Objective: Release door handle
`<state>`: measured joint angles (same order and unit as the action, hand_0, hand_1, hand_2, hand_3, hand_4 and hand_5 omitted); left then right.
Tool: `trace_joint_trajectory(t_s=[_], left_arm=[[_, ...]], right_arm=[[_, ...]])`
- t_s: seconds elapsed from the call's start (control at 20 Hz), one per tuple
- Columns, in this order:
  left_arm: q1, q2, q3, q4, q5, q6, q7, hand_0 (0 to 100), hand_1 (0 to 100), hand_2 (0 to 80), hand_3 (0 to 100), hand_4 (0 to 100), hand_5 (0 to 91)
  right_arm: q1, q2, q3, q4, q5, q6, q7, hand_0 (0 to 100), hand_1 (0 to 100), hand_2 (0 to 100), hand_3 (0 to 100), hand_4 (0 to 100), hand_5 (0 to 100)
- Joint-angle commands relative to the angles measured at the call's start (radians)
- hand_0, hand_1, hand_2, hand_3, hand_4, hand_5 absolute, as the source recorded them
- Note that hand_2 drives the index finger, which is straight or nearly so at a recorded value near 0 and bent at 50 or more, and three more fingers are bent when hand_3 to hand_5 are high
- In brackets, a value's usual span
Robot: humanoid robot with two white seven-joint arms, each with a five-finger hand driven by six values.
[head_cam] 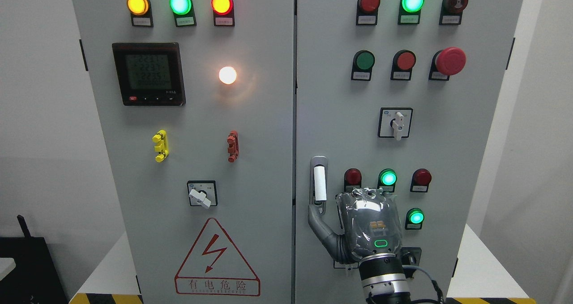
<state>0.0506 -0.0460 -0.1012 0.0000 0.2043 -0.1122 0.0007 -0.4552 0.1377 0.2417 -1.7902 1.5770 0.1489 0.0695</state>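
The door handle (319, 183) is a white upright lever in a grey recess at the left edge of the cabinet's right door (470, 160). My right hand (369, 225) comes up from the bottom edge, with its back toward the camera, just right of and below the handle. Its grey thumb (318, 223) stretches out to the left, and the tip lies at the lower end of the handle's plate. Nothing is wrapped around the white lever. The other fingers are hidden behind the back of the hand. The left arm does not show.
Lit and unlit indicator lamps, push buttons, a red mushroom stop button (450, 61) and a rotary switch (395, 123) cover the right door. The left door (188, 160) carries a meter, lamps, another switch and a warning triangle. The cabinet stands on a white platform (474, 268).
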Motion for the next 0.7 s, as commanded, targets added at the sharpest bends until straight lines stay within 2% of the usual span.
trace_joint_trajectory(t_s=[0.0, 0.65], left_arm=[[0.000, 0.000, 0.000, -0.031, 0.001, 0.000, 0.001, 12, 39, 0.0, 0, 0, 0.0], [0.000, 0.000, 0.000, -0.031, 0.001, 0.000, 0.001, 12, 39, 0.0, 0, 0, 0.0]], right_arm=[[-0.002, 0.003, 0.001, 0.002, 0.000, 0.000, 0.003, 40, 0, 100, 100, 100, 95], [-0.010, 0.003, 0.001, 0.002, 0.000, 0.000, 0.015, 43, 0, 100, 100, 100, 95]])
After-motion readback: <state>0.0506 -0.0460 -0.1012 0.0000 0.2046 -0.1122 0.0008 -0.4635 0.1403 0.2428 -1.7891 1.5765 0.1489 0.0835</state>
